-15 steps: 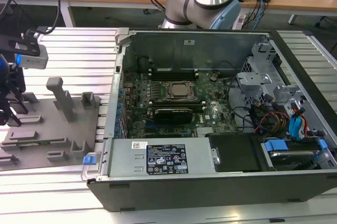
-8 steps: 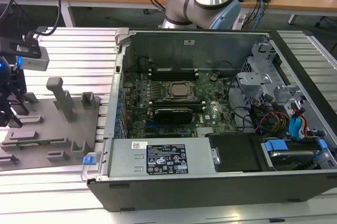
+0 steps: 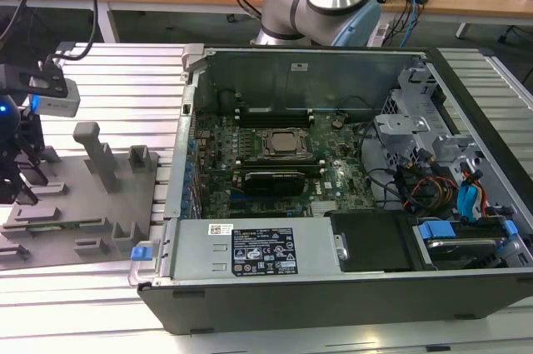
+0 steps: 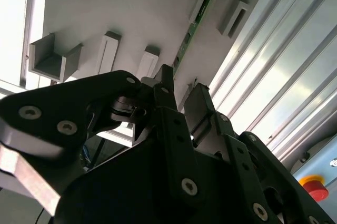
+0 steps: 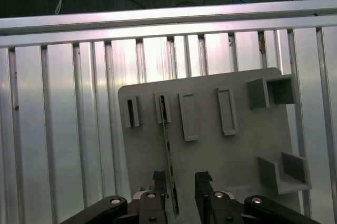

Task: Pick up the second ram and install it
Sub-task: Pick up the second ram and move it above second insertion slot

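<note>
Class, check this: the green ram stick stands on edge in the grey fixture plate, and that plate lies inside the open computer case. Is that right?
No. The green ram stick does stand on edge in the grey fixture plate, but the exterior view shows that plate on the slatted metal table beside the open computer case, not inside it.

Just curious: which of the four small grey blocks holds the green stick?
The block second from the row's end away from the large brackets; the green stick runs from it toward the gripper.
</note>
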Robot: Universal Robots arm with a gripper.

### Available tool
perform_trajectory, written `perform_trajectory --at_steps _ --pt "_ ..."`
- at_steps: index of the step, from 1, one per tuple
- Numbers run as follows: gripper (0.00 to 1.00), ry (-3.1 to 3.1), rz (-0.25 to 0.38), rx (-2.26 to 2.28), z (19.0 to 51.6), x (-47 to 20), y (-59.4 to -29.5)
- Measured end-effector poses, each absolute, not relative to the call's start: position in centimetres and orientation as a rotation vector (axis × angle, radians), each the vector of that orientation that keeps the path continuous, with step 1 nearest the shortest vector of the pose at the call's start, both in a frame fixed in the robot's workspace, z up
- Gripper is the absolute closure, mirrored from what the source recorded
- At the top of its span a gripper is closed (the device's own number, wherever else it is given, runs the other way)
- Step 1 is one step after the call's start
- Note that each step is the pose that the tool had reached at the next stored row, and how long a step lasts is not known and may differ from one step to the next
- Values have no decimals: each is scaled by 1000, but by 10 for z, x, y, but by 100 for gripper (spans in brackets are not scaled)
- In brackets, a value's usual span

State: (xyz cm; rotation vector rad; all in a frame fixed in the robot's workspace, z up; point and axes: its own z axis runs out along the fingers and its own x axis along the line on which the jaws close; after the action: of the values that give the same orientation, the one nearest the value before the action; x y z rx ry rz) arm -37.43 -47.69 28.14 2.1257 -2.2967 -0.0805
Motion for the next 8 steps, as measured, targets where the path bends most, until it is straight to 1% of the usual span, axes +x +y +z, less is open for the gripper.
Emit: perform_trajectory --at_steps 8 --pt "64 -2297 -80 2126 275 -374 -482"
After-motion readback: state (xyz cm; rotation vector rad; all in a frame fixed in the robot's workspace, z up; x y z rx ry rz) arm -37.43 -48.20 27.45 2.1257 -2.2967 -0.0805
